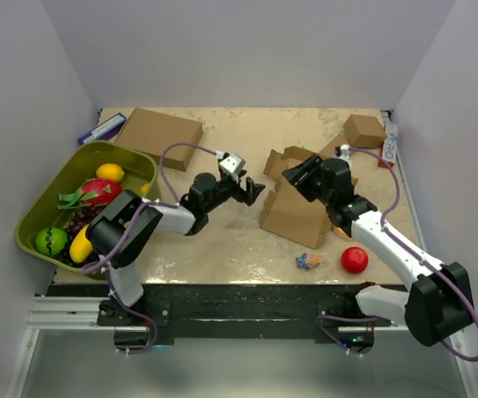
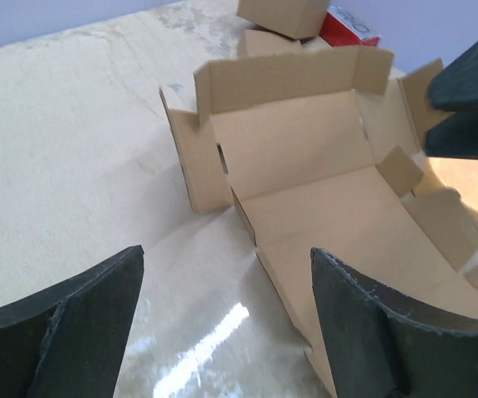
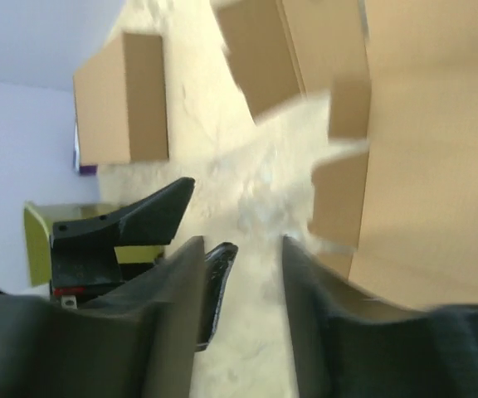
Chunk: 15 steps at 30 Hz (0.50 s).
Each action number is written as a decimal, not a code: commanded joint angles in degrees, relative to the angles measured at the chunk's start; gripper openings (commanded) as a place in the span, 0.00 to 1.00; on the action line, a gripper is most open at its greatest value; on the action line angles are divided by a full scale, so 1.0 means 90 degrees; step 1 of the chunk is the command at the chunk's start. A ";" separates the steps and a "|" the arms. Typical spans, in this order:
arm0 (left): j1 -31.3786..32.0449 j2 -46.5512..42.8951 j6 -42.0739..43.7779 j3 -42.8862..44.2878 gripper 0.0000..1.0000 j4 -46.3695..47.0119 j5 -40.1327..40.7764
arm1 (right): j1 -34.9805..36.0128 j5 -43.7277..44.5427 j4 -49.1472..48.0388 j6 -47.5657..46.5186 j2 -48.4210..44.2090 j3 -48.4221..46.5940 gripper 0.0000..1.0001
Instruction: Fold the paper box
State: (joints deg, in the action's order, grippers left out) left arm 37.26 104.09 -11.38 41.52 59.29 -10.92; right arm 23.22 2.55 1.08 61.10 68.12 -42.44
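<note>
L arm (image 1: 152, 217) low over table (image 1: 222, 249); L tool (image 2: 226, 257) wide open, empty, near brown cardboard paper box (image 2: 305, 166), flaps up. R arm (image 1: 380, 232) bent over box; R tool (image 3: 241, 245) part open, empty.

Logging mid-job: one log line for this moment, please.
paper box: partly folded, walls raised | left gripper: open, empty, beside box | right gripper: open, empty, at box

Paper box (image 1: 295, 217): plain brown cardboard mailer, partly folded, side flaps raised, interior open, centre-right in overhead view.
</note>
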 commanded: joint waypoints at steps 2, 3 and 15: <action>-0.0047 0.0093 -0.0015 0.1518 0.87 -0.1985 0.0754 | -0.0236 0.1123 0.1022 -0.1535 -0.0215 -0.0880 0.68; -0.0077 0.0307 -0.0035 0.1877 0.88 -0.2133 0.0706 | -0.0266 0.1114 0.1022 -0.1603 -0.0234 -0.0890 0.74; -0.0272 0.2398 0.0316 0.4897 0.88 -0.4321 0.0637 | -0.0364 0.0665 0.1218 -0.1584 -0.0605 -0.0871 0.90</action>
State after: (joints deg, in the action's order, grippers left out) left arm 35.11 122.45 -10.87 79.53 27.64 -5.80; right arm 20.18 9.23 11.22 47.86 65.43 -49.19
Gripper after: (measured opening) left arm 0.880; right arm 0.882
